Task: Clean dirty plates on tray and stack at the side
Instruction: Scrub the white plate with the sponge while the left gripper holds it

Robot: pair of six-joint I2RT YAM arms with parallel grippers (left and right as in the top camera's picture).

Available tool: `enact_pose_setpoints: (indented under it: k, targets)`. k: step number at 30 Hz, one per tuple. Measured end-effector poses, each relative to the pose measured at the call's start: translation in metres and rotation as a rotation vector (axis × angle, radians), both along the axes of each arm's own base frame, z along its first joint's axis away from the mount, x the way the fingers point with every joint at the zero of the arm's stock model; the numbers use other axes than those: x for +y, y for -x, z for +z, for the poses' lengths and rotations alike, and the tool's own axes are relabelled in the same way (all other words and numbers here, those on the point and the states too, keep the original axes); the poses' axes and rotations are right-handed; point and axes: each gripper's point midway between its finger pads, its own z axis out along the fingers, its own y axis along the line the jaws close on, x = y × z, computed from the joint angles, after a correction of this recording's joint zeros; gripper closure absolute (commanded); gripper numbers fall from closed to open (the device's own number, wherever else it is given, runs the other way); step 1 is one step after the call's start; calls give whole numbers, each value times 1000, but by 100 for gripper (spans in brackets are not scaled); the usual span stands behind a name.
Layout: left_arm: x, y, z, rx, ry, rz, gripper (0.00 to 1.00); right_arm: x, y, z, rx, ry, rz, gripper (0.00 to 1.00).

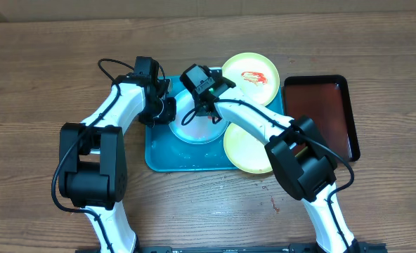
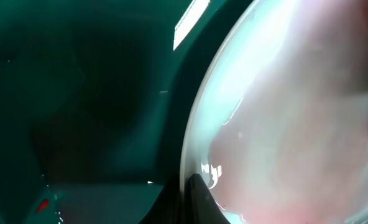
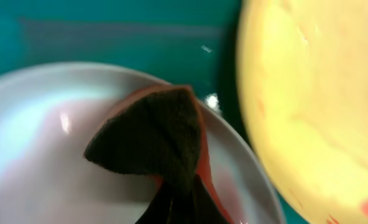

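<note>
Scrubbing in hand, by the look of it, on the white plate (image 1: 192,130), lying flat in the middle of the blue tray (image 1: 159,158). Clamped shut with the left gripper (image 1: 167,111) on that plate's left rim, holding it steady. Pinched shut with the right gripper (image 1: 206,105) on a sponge (image 3: 153,137) (dark scouring face toward the wrist camera, orange edge showing), pressed onto the plate. Calls next for wiping across the plate without letting the rim slip, then lifting it out to the side. Crowded on the right: far yellow plate (image 1: 250,74) with a red sauce smear, near yellow plate (image 1: 244,149) at the tray's front edge, both just beside the white one and likely nudged by a wide stroke. Dark red tray (image 1: 320,116) farther right, apart.
</note>
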Motion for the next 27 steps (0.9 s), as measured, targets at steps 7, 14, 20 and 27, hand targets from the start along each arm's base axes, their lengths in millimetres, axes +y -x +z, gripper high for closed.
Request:
enact_pose_setpoints:
  k: [7, 14, 20, 27]
  targets:
    - [1, 0, 0, 1, -3, 0, 96, 47, 2, 1, 32, -202, 160, 96]
    - [3, 2, -1, 9, -7, 5, 96, 67, 24, -6, 161, -328, 276, 96]
    - [4, 4, -1, 19, -10, 6, 96, 68, 54, -9, 297, -367, 333, 96]
    - [4, 5, -1, 23, -9, 5, 96, 46, 83, -11, 448, -290, 301, 96]
